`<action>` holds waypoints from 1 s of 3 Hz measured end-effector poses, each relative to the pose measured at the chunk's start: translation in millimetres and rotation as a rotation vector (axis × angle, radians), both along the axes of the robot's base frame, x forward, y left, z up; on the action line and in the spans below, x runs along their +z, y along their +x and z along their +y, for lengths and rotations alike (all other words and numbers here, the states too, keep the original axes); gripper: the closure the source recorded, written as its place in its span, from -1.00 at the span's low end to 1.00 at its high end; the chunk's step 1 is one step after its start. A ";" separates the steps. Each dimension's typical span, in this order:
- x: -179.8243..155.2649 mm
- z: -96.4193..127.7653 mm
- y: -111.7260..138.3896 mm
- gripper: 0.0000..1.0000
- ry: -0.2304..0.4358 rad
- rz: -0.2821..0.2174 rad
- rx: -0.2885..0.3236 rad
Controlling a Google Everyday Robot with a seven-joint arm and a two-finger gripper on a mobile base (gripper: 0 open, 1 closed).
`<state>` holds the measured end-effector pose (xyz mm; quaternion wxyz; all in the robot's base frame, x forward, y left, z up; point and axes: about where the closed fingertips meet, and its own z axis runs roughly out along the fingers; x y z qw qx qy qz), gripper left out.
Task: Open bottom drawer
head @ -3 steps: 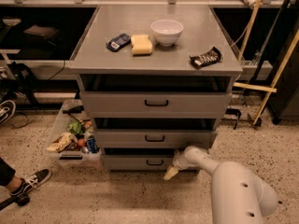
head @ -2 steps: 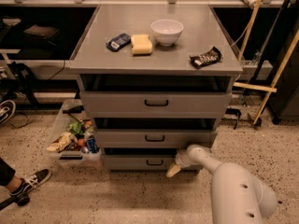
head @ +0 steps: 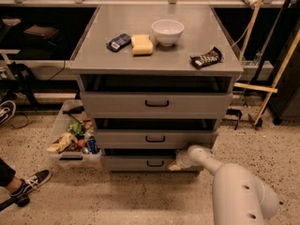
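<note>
the robot's pale arm (head: pixel 239 191) fills the lower right foreground and reaches left and down toward the foot of a grey metal cabinet. its gripper (head: pixel 176 165) sits low against the right end of the bottom drawer (head: pixel 126 163), just right of the small black bar handle (head: pixel 155 163). whether the gripper is apart or together cannot be told from here.

the bottom drawer is the lowest and narrowest of three fronts, just above the speckled floor. a dark strip shows over it, and it looks barely out, if at all, so the task appears to be at its start. the work in hand is getting a sure hold. that likely means gripping the drawer front just right of the bar, then drawing straight back and level along the slides. a pull from the right end could skew the drawer and bind it. staying low should keep clear of the middle drawer (head: pixel 122 138) overhanging it.

to the left on the floor sits a clear bin (head: pixel 60 125) of packets and cans, with a black shoe (head: pixel 30 182) nearer the camera. above is the top drawer (head: pixel 117 103), widest of the three. on the cabinet top (head: pixel 93 55) lie a dark snack bar (head: pixel 206 57), a yellow sponge (head: pixel 142 44), a blue packet (head: pixel 118 42) and, farthest, a white bowl (head: pixel 167 31).
</note>
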<state>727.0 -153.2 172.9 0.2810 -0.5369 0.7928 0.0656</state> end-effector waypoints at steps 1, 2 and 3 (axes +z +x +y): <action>0.0 0.0 -0.1 0.30 0.000 0.000 0.000; 0.1 -0.5 -1.2 0.77 0.000 0.000 0.000; -0.5 3.9 -22.0 1.00 0.048 0.039 0.003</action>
